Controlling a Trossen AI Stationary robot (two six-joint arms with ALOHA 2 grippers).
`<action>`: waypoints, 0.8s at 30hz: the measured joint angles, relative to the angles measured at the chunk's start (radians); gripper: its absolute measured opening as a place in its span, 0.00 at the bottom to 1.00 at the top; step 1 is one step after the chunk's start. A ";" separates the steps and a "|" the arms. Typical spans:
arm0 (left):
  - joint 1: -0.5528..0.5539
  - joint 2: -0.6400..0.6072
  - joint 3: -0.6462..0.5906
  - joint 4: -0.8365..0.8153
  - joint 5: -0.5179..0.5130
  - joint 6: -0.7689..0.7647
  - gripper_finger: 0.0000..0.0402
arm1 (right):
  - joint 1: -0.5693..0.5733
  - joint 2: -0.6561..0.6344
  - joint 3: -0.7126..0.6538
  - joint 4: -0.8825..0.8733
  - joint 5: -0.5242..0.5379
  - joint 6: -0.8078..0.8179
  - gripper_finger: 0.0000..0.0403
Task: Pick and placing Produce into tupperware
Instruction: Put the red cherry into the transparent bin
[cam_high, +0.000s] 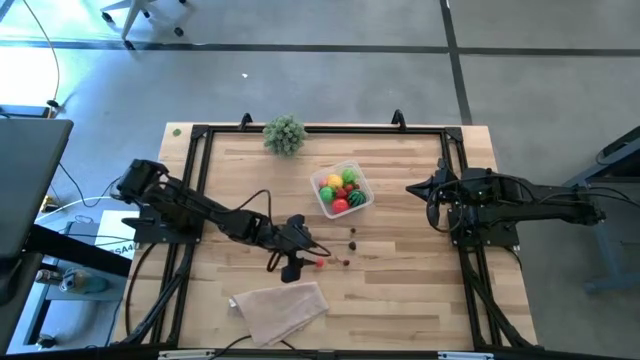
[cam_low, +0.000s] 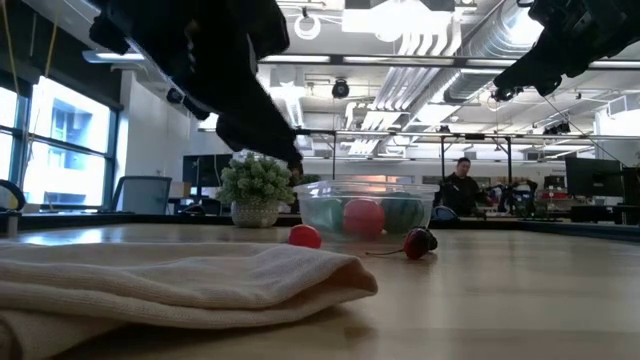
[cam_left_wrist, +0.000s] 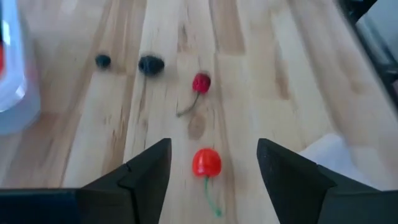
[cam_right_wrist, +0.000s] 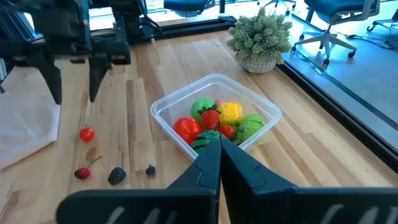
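While the left gripper (cam_high: 306, 259) is hanging over the pale wooden slatted table (cam_high: 400, 300) with its two dark fingers (cam_left_wrist: 146, 171) standing wide apart, a small bright-red toy cherry with a green stem (cam_left_wrist: 206, 163) is lying on the wood between them, untouched; the right gripper (cam_right_wrist: 219, 149) is waiting near the table's right edge with its fingers pressed together, holding nothing; the small clear square plastic tupperware with rounded corners (cam_high: 362, 196) is sitting well apart from the left gripper, toward the table's far side, holding red, yellow and green toy produce (cam_right_wrist: 217, 121).

- Left wrist view: showing a darker red berry with a brown stem (cam_left_wrist: 201, 83), a dark blackberry-like piece (cam_left_wrist: 151, 64) and a tiny dark piece (cam_left_wrist: 102, 61) beyond the cherry; details the high view is reducing to specks.
- Right wrist view: resolving a strawberry and a watermelon-striped piece in the box.
- Low view: showing a folded beige cloth (cam_low: 180, 285) in the foreground, a bushy pale-green potted plant (cam_low: 256, 187) behind, and a person (cam_low: 458, 192) sitting in the room beyond.
- Writing: a white label at the high view's left edge is showing "SA4", partly legible.
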 joint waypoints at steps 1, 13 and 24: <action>0.000 0.010 -0.002 -0.003 0.000 0.000 0.57 | 0.000 0.000 0.000 0.000 0.000 0.000 0.00; 0.000 0.123 0.043 0.022 0.011 0.069 0.56 | 0.000 0.000 0.000 -0.001 0.000 0.000 0.00; 0.000 0.230 0.084 0.028 0.019 0.087 0.56 | 0.000 0.000 0.000 0.000 0.000 0.000 0.00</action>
